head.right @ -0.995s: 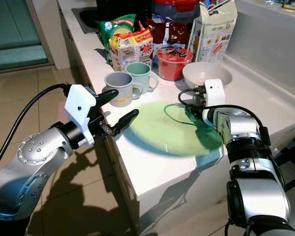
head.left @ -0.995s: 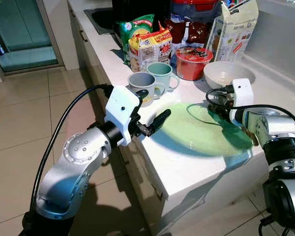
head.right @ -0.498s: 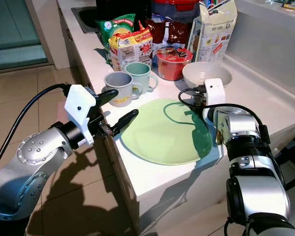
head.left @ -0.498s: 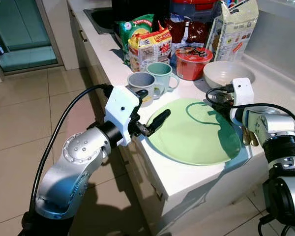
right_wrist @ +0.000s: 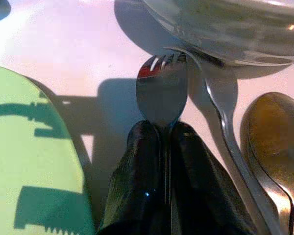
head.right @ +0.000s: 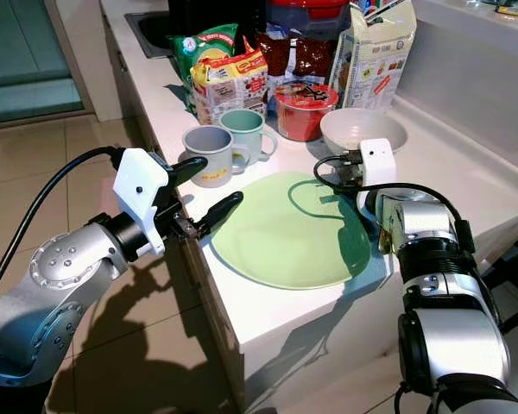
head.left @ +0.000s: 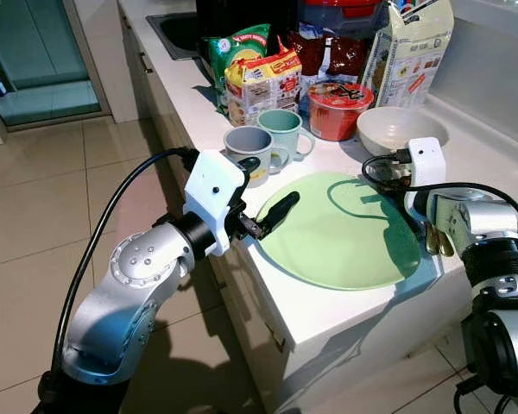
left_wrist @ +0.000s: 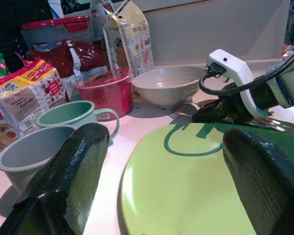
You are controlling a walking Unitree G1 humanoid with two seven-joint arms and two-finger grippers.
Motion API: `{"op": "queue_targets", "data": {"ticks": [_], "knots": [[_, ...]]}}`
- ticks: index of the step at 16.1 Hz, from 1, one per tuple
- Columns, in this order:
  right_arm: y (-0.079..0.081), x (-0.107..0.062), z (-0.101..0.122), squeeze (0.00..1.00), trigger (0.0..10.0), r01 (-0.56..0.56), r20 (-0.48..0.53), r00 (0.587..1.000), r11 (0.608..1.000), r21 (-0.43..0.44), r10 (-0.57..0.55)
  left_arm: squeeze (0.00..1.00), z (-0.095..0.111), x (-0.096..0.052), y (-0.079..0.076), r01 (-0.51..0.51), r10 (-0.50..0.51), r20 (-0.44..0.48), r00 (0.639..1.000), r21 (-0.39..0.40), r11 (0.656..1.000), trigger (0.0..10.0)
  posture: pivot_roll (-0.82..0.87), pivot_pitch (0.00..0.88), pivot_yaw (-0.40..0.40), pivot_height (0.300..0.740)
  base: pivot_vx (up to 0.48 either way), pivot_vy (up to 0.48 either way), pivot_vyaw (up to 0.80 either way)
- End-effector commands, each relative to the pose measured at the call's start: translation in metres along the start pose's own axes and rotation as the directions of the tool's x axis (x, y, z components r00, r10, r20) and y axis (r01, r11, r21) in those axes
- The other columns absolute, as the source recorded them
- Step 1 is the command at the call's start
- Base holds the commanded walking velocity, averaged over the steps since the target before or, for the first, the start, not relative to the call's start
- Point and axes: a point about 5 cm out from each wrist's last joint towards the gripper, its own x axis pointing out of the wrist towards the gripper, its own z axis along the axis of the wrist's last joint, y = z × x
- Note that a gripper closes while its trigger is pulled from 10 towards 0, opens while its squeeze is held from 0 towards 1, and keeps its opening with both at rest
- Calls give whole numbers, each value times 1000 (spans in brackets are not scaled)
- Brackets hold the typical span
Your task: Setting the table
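A light green plate (head.left: 341, 233) lies flat on the white counter (head.left: 328, 319), near its front edge. My left gripper (head.left: 270, 183) hovers open at the plate's left rim, its fingers (left_wrist: 73, 181) spread wide with nothing between them. My right gripper (right_wrist: 161, 129) sits low on the counter at the plate's far right side, in front of the white bowl (head.left: 401, 129). It is shut on the handle of a metal fork (right_wrist: 161, 88), whose tines point toward the bowl. A second fork (right_wrist: 225, 107) and a spoon (right_wrist: 274, 142) lie beside it.
Behind the plate stand a grey mug (head.left: 249, 148), a green mug (head.left: 285, 131) and a red noodle cup (head.left: 339, 108). Snack packets (head.left: 261, 82) and a carton (head.left: 410, 52) crowd the back. A sink (head.left: 177, 30) is at the far left. Tiled floor (head.left: 52, 198) lies to the left.
A second ago the green plate was blurred with motion; it now lies still on the counter. Both arms have hardly moved.
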Motion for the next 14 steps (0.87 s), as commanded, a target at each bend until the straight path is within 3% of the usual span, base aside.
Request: {"op": "queue_targets", "data": {"ticks": [1, 6, 10, 14], "knots": [[-4, 0, -11, 0, 0, 11, -42, 999, 1000, -4, -11, 0, 6, 1, -1, 15, -15, 18, 1000, 17, 1000, 10000, 36, 0, 5, 740, 0, 0, 0], [-2, -3, -4, 0, 0, -29, 19, 999, 999, -26, 30, 0, 7, 3, -1, 12, -12, 28, 1000, 14, 1000, 10000, 35, 0, 9, 740, 0, 0, 0], [17, -8, 14, 0, 0, -169, 143, 973, 979, -111, 184, 0, 8, 3, 1, -3, 3, 36, 999, 18, 1000, 10000, 34, 0, 13, 740, 0, 0, 0], [16, -12, 21, 0, 0, -155, 181, 966, 972, -174, 186, 0, 9, 4, 4, -22, 21, 45, 999, 20, 1000, 10000, 36, 0, 11, 740, 0, 0, 0]]}}
